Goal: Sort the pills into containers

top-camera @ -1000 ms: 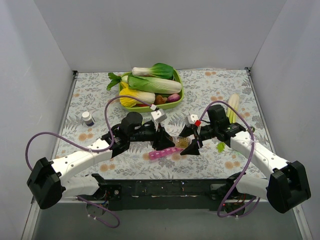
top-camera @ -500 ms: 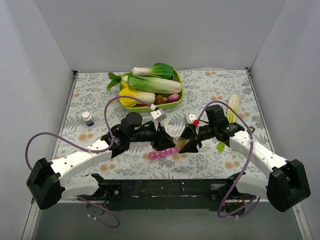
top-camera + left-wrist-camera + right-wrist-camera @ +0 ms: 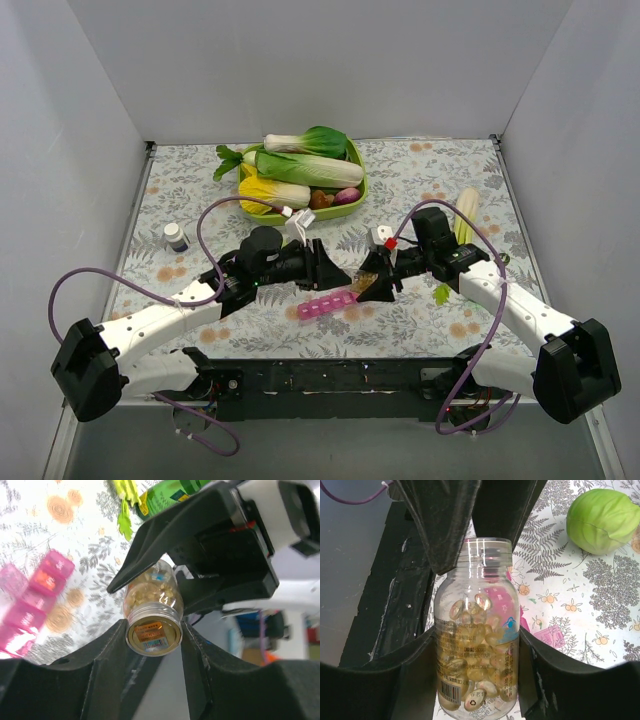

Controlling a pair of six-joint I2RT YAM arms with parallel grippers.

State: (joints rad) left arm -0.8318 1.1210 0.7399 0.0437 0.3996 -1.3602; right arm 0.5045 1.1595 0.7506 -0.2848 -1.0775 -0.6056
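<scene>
**Bench lot, as seen from the room**

- Pill bottle [image 3: 476,630]: clear plastic, threaded neck with a cap on it. It is held off the bench [image 3: 420,170] between the two hands, with the neck turned toward the left arm.
- Pills [image 3: 480,672]: golden-amber capsules, all inside the bottle, filling roughly its lower half.
- Pink pill organiser [image 3: 328,304]: a strip of square compartments lying flat on the floral cloth. It sits just below and beside the bottle, slanting up to the right.
- Right hand [image 3: 376,282]: fingers closed on the bottle's body, one on each flank.
- Left hand [image 3: 330,270]: fingers part-spread, one on each side of the bottle's neck and lying against it. They grip it.
- Green tray [image 3: 355,190]: at the far middle of the bench, holding a bok choy [image 3: 310,140] and other vegetables.
- Small white bottle [image 3: 176,236]: upright at the left, well apart from the hands.
- Pale long vegetable [image 3: 466,212]: on the right of the bench.
</scene>
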